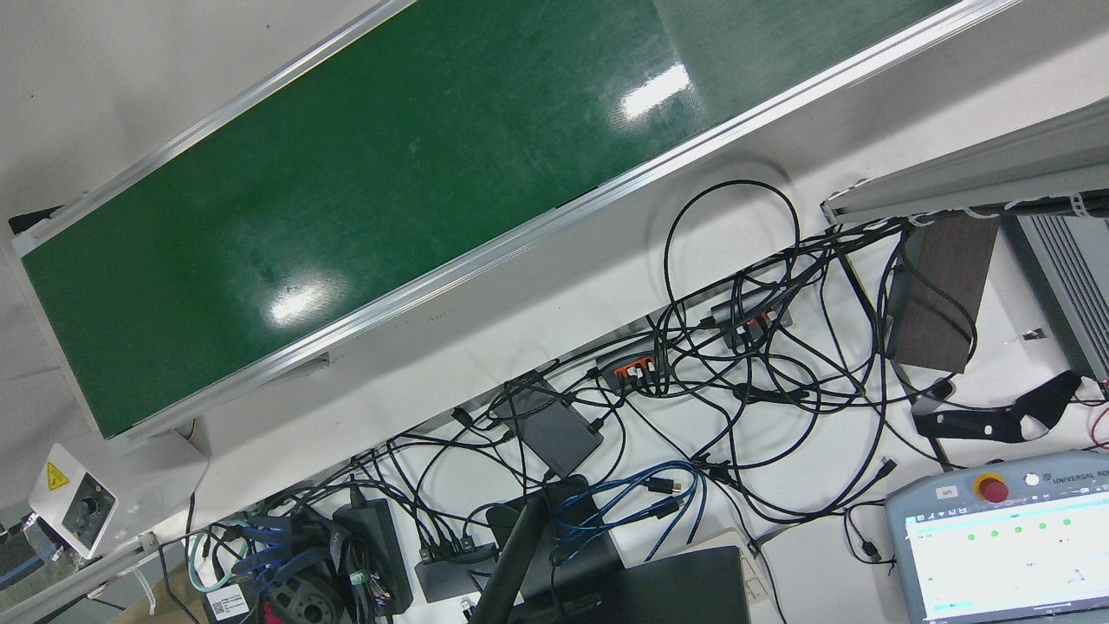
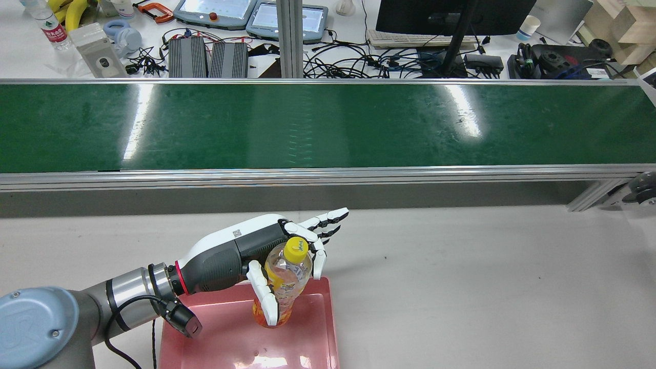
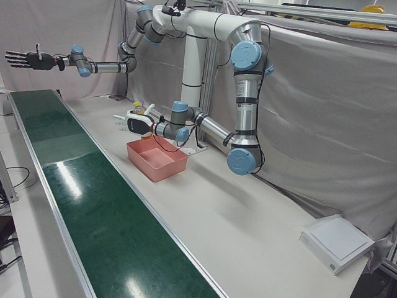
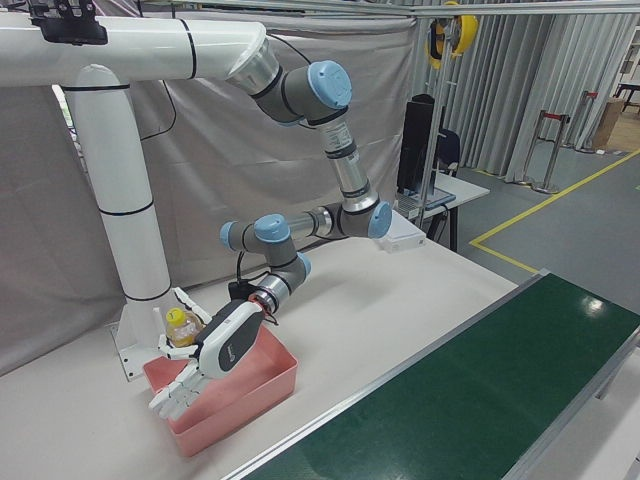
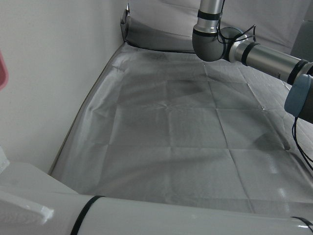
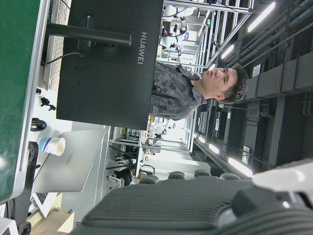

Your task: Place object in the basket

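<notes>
At the lower left of the rear view, we find the left hand (image 2: pixel 266 256) grasping an upright bottle (image 2: pixel 283 287) over the pink basket (image 2: pixel 318 348). We judge placement underway; next comes lowering and release. The right hand (image 3: pixel 25 60) hangs spread, holding nothing.

My left hand (image 3: pixel 138 121) wraps yellow-capped clear plastic bottle (image 3: pixel 138 108) above far end of pink plastic basket (image 3: pixel 156 159). My right hand (image 3: pixel 23 59) splayed, raised far over long green conveyor belt (image 3: pixel 93 205).
</notes>
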Motion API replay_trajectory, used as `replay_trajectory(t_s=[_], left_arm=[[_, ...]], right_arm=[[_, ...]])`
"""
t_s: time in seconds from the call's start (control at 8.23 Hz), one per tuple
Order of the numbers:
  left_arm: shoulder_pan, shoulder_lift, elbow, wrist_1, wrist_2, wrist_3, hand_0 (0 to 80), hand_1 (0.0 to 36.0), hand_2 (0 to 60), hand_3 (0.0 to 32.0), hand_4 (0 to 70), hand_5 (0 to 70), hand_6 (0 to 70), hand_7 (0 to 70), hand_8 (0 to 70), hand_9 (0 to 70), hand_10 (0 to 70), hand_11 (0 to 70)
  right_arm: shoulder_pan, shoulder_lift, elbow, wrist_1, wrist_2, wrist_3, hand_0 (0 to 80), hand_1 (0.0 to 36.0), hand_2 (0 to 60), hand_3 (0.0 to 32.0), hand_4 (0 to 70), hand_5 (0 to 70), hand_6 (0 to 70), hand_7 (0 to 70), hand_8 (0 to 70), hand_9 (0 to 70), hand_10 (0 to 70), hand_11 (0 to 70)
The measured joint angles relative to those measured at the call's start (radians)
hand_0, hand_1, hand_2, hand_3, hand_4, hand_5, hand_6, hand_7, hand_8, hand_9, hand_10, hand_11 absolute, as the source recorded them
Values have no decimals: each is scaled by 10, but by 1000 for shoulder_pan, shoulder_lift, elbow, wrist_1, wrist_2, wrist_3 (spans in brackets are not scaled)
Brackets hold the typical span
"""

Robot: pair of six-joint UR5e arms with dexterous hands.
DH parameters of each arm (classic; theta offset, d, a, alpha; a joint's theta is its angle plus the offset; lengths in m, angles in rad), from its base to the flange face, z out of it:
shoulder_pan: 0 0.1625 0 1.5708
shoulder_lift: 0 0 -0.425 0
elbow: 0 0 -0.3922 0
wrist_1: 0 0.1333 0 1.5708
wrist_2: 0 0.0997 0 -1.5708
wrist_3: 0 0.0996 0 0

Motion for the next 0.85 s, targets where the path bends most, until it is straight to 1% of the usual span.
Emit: replay_trajectory(t_s=[0.12,0.24,0.49,0.61,0.73,0.85], left_arm=[[0,0,0,0,0,0,460,0,0,294,0,58,0,58,85,9,2,5],[-1,1,0,0,0,0,462,0,0,302,0,57,0,59,80,6,5,10],[-2,1,0,1,0,0,460,0,0,238,0,56,0,55,76,4,0,0],[-3,0,0,2,0,0,461,0,0,238,0,49,0,51,77,7,0,0],[-4,-1,0,3,0,0,463,0,0,254,0,50,0,48,76,8,0,0],[-6,-1,0,4,0,-2,463,0,0,262,0,51,0,47,70,3,0,0]], right_arm=[[0,0,0,0,0,0,0,0,0,0,0,0,0,0,0,0,0,0],[0,0,0,0,0,0,0,0,0,0,0,0,0,0,0,0,0,0],[0,0,0,0,-1,0,0,0,0,0,0,0,0,0,0,0,0,0],[0,0,0,0,-1,0,0,0,0,0,0,0,0,0,0,0,0,0],[0,0,1,0,-1,0,0,0,0,0,0,0,0,0,0,0,0,0],[0,0,1,0,-1,0,0,0,0,0,0,0,0,0,0,0,0,0]])
